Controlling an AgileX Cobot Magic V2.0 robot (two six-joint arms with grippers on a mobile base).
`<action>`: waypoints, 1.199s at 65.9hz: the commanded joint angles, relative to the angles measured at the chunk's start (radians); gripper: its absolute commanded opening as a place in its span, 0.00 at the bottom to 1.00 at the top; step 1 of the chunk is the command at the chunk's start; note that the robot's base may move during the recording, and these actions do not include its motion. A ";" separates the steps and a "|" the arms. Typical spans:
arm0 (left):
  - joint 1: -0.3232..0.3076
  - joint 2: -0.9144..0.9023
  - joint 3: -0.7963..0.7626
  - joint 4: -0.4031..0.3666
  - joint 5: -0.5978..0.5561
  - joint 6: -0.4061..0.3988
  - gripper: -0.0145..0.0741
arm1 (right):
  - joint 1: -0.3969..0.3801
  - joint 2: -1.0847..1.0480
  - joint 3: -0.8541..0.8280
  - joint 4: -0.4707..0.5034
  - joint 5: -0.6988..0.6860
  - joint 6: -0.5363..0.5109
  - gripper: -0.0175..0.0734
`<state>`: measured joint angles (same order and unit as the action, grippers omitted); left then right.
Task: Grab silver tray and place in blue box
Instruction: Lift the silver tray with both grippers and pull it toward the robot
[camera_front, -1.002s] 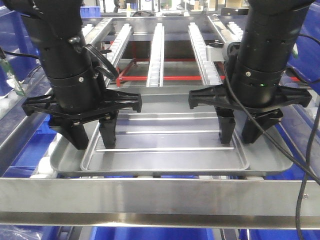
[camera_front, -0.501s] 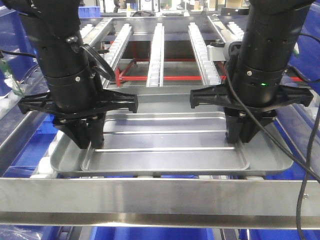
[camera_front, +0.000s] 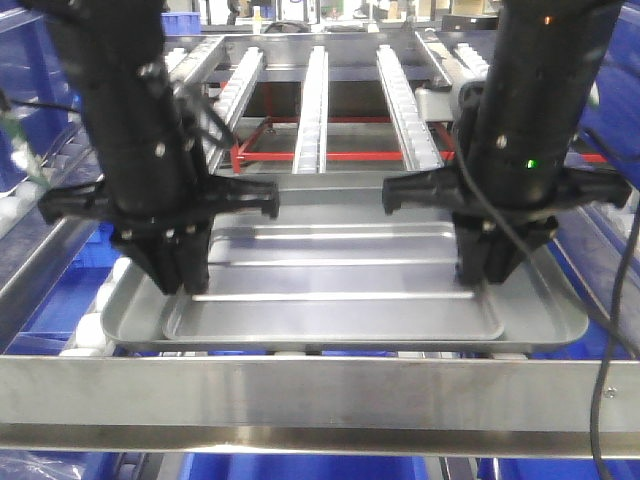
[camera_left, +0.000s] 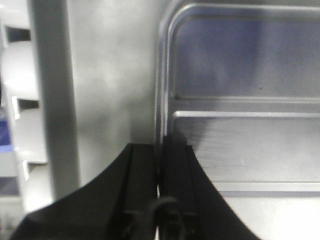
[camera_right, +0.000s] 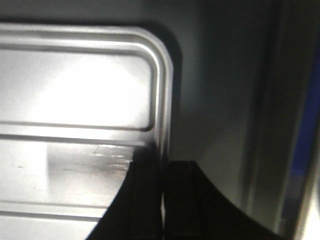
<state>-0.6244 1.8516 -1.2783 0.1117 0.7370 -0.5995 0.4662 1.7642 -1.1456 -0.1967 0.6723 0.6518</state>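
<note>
The silver tray (camera_front: 340, 322) lies on the roller conveyor behind the front steel rail. My left gripper (camera_front: 180, 285) is shut on the tray's left side wall, one finger inside the tray and one outside its wall. The left wrist view shows the same grip (camera_left: 160, 147) on the tray (camera_left: 240, 140). My right gripper (camera_front: 486, 276) is shut on the right side wall in the same way, as the right wrist view confirms (camera_right: 162, 161) on the tray (camera_right: 75, 90). Blue plastic (camera_front: 320, 468) shows below the front rail; I cannot tell whether it is the blue box.
A wide steel rail (camera_front: 320, 395) crosses in front of the tray. Roller tracks (camera_front: 312, 95) and a red frame (camera_front: 345, 155) lie behind it. Blue crates (camera_front: 55, 300) sit low at the left, and steel side rails flank the conveyor.
One second ago both grippers stood open astride the tray's side walls. They have since shut on those walls. Both arms now look slightly higher and blurred; the tray has barely shifted.
</note>
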 joint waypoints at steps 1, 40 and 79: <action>-0.006 -0.098 -0.051 0.007 0.023 0.001 0.05 | -0.003 -0.101 -0.051 -0.020 0.007 -0.006 0.26; -0.195 -0.381 0.139 0.136 0.087 -0.281 0.05 | 0.121 -0.372 0.082 -0.051 0.086 0.161 0.26; -0.250 -0.483 0.278 0.143 0.076 -0.351 0.05 | 0.304 -0.477 0.225 -0.184 0.090 0.370 0.26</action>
<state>-0.8621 1.4068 -0.9747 0.2409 0.8494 -0.9399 0.7661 1.3221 -0.8948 -0.3360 0.8078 1.0074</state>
